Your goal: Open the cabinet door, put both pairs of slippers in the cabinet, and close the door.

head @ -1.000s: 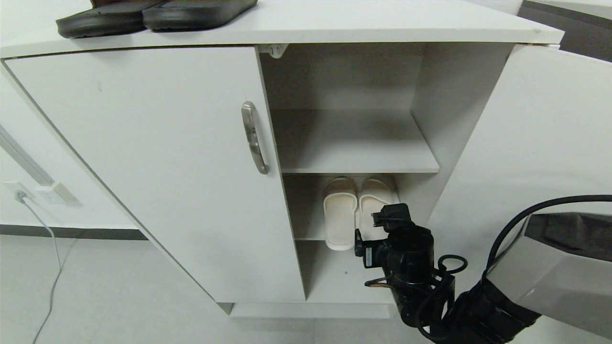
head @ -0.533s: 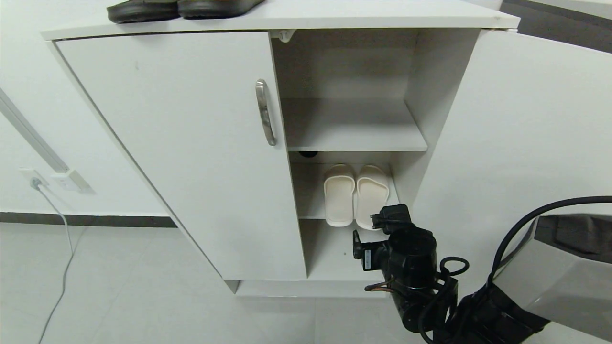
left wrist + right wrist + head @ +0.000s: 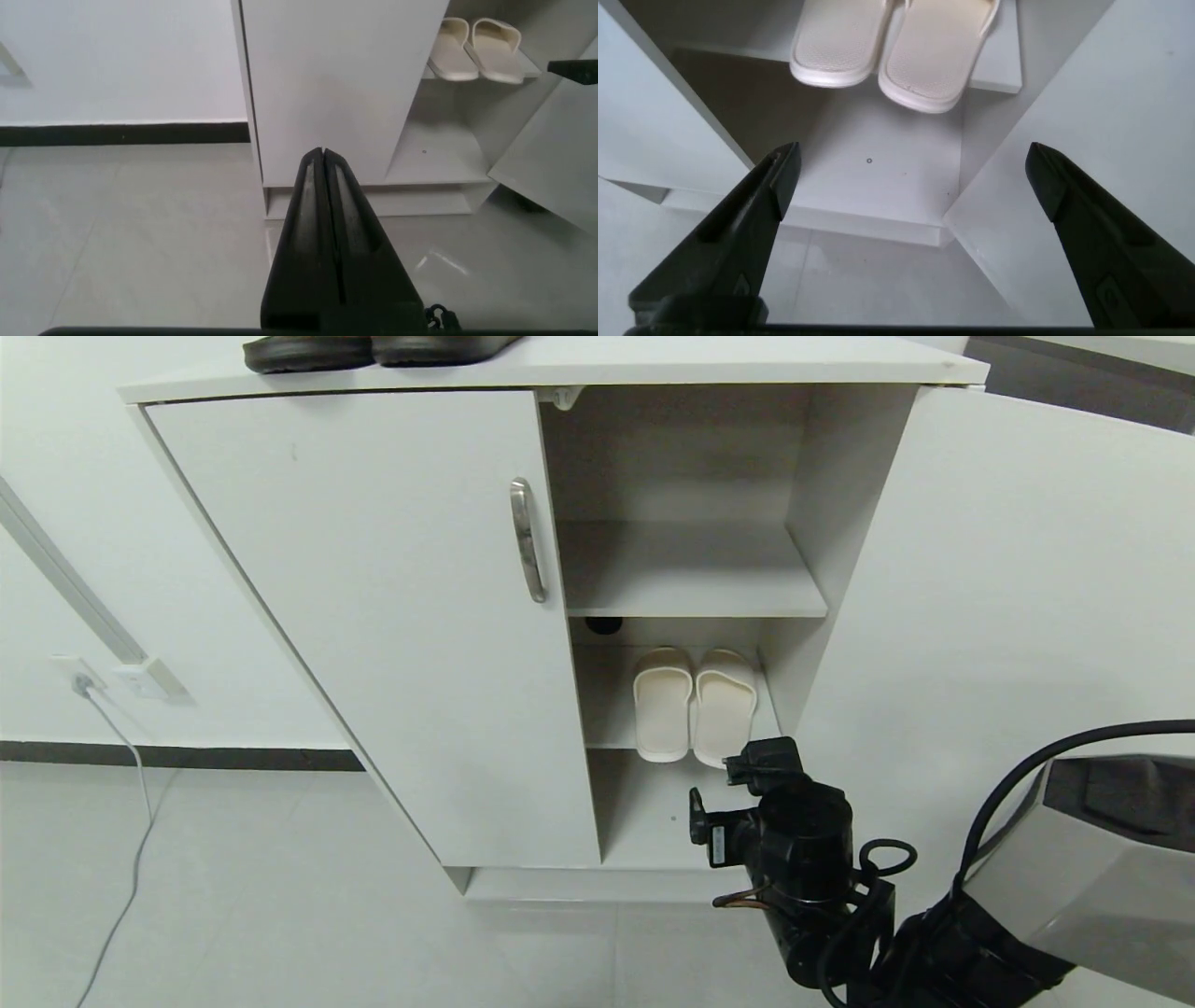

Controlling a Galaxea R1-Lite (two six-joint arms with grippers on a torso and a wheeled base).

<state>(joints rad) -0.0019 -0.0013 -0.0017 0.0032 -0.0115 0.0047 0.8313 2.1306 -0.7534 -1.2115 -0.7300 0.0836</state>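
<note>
The white cabinet (image 3: 560, 373) has its right door (image 3: 1008, 569) swung wide open and its left door (image 3: 373, 597) closed. A pair of white slippers (image 3: 695, 705) lies side by side on the middle shelf, toes inward; the wrist views show them too (image 3: 896, 47) (image 3: 481, 49). A black pair of slippers (image 3: 373, 347) rests on the cabinet top, at its left. My right gripper (image 3: 910, 177) is open and holds nothing, in front of the bottom compartment, below and short of the white slippers. My left gripper (image 3: 322, 159) is shut and holds nothing, over the floor, back from the cabinet.
The upper shelf (image 3: 691, 579) and the bottom compartment (image 3: 653, 821) hold nothing. The left door carries a metal handle (image 3: 527, 541). At the left, a wall socket (image 3: 79, 681) has a cable (image 3: 131, 821) trailing onto the tiled floor.
The head view has drawn back from the cabinet, so it looks smaller and higher. The right gripper now sits farther from the white slippers, which stay on the shelf.
</note>
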